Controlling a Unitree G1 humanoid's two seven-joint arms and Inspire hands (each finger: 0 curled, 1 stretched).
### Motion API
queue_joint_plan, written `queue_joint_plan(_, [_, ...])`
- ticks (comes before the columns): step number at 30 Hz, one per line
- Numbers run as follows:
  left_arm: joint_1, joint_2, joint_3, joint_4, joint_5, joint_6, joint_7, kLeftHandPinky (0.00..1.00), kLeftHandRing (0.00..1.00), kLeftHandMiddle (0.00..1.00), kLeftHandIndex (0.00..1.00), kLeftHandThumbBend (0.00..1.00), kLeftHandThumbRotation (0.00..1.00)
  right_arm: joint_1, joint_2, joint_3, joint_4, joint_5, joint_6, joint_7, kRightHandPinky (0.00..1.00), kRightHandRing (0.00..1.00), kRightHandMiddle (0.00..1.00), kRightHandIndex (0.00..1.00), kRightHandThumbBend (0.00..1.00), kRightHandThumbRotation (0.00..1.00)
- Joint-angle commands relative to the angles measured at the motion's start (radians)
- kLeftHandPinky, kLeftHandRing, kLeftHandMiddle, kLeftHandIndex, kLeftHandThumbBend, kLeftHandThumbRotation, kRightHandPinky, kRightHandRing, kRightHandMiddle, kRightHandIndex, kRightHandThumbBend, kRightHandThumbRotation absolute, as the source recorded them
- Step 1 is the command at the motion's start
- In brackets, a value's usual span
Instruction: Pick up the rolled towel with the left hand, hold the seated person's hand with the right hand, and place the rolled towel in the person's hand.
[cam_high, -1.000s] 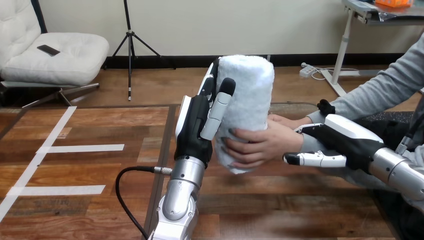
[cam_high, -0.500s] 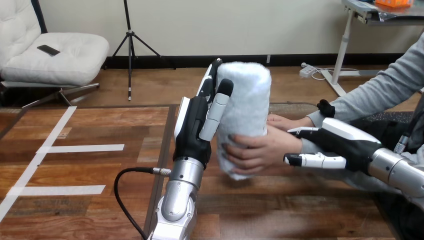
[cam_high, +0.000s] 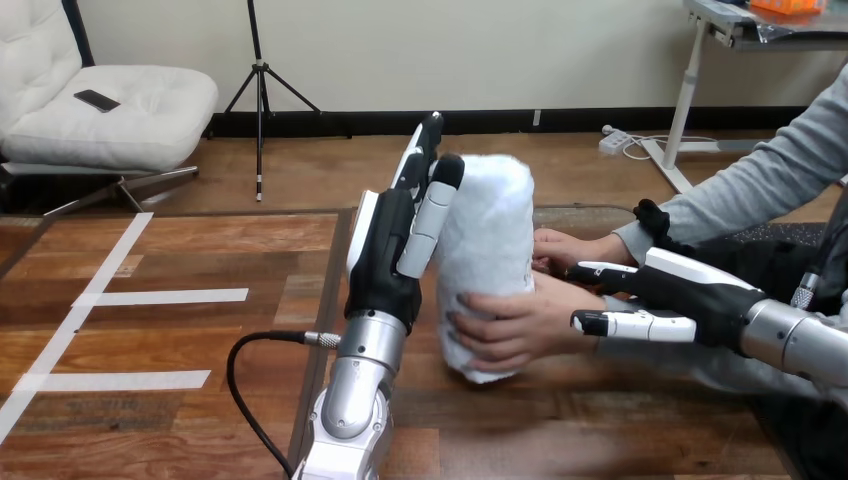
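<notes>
In the head view, the rolled towel (cam_high: 487, 255) stands upright at the middle of the frame, above the wooden table (cam_high: 150, 420). The left hand (cam_high: 392, 255) rises just left of it, its fingers (cam_high: 424, 150) straight and pointing up (not curled round anything), its thumb lying against the towel's left edge. The person's hand (cam_high: 520, 325) wraps the towel's lower part from the right. The right hand (cam_high: 665, 295) reaches in from the lower right beside that hand's wrist; it is open and does not grip the wrist.
</notes>
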Motion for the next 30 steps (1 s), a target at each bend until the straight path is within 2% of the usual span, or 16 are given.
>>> queue_joint_plan(1, [-0.002, -0.004, -0.006, -0.068, -0.005, 0.006, -0.006, 1.00, 1.00, 0.99, 0.96, 0.93, 0.96, -0.028, 0.010, -0.017, -0.034, 0.030, 0.000, 0.029, 0.87, 0.96, 0.98, 0.97, 1.00, 0.95])
queue_joint_plan(7, [0.006, -0.003, -0.002, -0.079, -0.013, 0.006, -0.010, 1.00, 1.00, 0.98, 0.96, 0.93, 0.96, -0.017, 0.011, -0.030, -0.041, 0.049, -0.018, 0.029, 0.87, 0.94, 0.97, 0.97, 1.00, 0.98])
queue_joint_plan(13, [0.019, -0.003, 0.000, -0.095, -0.013, 0.005, -0.004, 1.00, 1.00, 0.98, 0.95, 0.94, 0.96, -0.004, 0.025, -0.060, -0.031, 0.102, -0.056, 0.041, 0.86, 0.93, 0.95, 0.96, 1.00, 1.00])
queue_joint_plan(22, [0.060, 0.002, -0.003, -0.154, -0.013, 0.013, 0.005, 1.00, 0.99, 0.97, 0.94, 0.95, 0.96, 0.023, 0.032, -0.087, -0.044, 0.142, -0.090, 0.016, 0.83, 0.92, 0.95, 0.95, 1.00, 1.00])
queue_joint_plan(25, [0.083, 0.010, -0.005, -0.187, -0.009, 0.018, 0.009, 1.00, 0.99, 0.97, 0.94, 0.95, 0.96, 0.040, 0.043, -0.115, -0.052, 0.189, -0.084, 0.035, 0.84, 0.93, 0.95, 0.96, 1.00, 1.00])
queue_joint_plan(30, [0.117, 0.027, -0.010, -0.236, -0.002, 0.009, 0.012, 0.99, 0.98, 0.96, 0.93, 0.95, 0.97, 0.068, 0.062, -0.151, -0.076, 0.244, -0.085, 0.026, 0.88, 0.95, 0.96, 0.96, 1.00, 1.00])
